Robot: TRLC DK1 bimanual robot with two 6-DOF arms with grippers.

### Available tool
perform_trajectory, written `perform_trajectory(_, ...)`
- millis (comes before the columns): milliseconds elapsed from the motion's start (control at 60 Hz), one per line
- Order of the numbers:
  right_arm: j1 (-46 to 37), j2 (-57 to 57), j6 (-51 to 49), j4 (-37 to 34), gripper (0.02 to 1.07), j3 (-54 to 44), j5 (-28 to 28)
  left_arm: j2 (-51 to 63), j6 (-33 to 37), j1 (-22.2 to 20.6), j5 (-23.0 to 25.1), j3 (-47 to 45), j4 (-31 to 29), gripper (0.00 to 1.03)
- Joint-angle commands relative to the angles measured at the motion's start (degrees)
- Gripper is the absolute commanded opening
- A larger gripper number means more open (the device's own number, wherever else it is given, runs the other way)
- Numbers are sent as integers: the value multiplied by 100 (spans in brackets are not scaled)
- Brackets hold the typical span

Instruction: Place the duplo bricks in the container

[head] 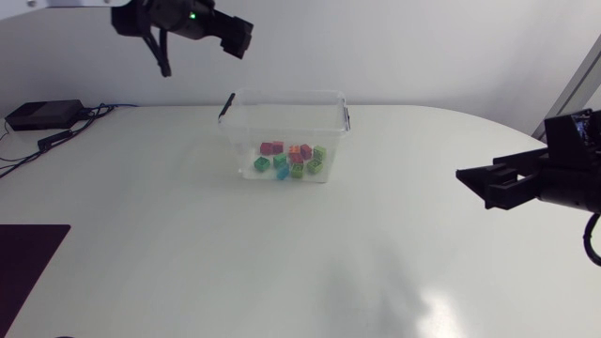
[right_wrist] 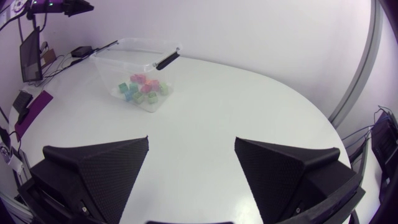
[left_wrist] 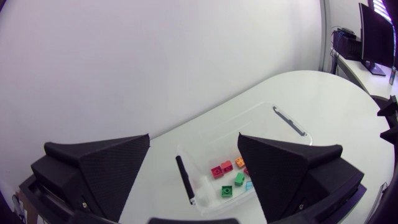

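Seen from overhead, a clear plastic container (head: 244, 131) with black handle clips sits at the upper centre of the frame on a white bench (head: 188, 263). The duplo bricks (head: 293, 160), pink, orange, green and blue, lie on its floor. No brick shows outside it, so the job looks finished. A sound last step would be a check for strays, with both arms held away from the container. The left pincer (left_wrist: 193, 138) hangs released and empty, with the container below and ahead of it. The right pincer (right_wrist: 191, 140), at the right edge, is likewise released and empty. A small black box (head: 38, 115) with cables sits at the upper left, and a dark mat (head: 28, 263) lies at the lower left.
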Motion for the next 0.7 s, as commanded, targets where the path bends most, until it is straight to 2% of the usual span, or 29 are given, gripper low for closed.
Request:
perform_trajectory(0, -68, -256, 150, -20, 102, -239, 166, -630, -115, 88, -98, -801, 312, 99)
perform_trajectory(233, -182, -827, 335, 7, 102, -538, 623, -2036, -98, 404, -212, -2383, 848, 99)
perform_trajectory(683, -103, -1864, 528, 165, 102, -1188, 1397, -4067, -28, 843, -239, -4457, 1287, 99)
